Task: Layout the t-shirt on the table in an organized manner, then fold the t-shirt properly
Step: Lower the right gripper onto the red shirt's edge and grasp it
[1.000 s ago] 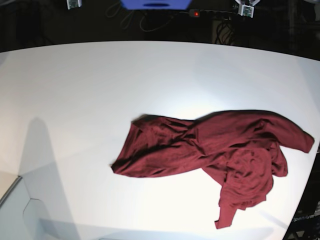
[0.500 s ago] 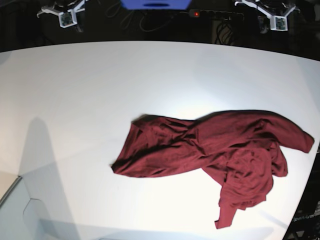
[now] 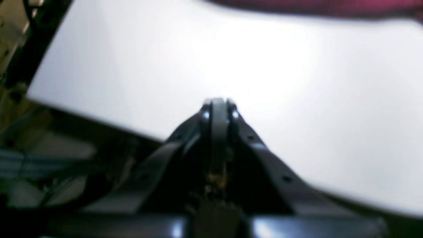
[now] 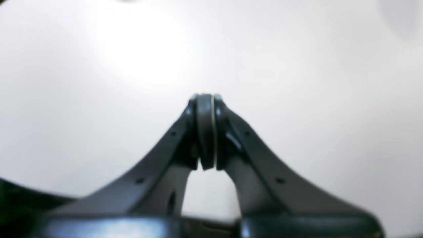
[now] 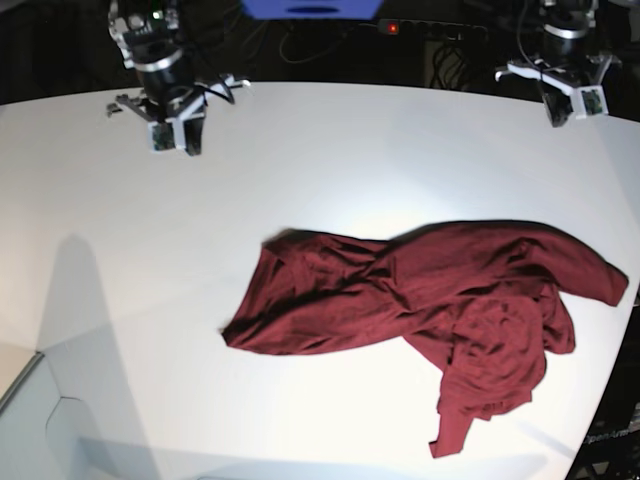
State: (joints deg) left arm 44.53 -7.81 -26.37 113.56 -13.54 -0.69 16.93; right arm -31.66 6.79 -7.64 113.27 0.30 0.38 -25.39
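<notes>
The maroon t-shirt lies crumpled on the right half of the white table, one sleeve reaching the table's right edge. A blurred strip of the t-shirt shows at the top of the left wrist view. My left gripper is shut and empty above the table's far edge; in the base view my left gripper is at the back right. My right gripper is shut and empty over bare table; in the base view my right gripper is at the back left. Both are far from the shirt.
A blue object and a power strip with a red light sit beyond the table's far edge. Dark floor and cables lie past the table edge in the left wrist view. A grey panel is at the near left corner.
Both arms have come down from the top of the base view toward the table's far side. The t-shirt has not moved.
</notes>
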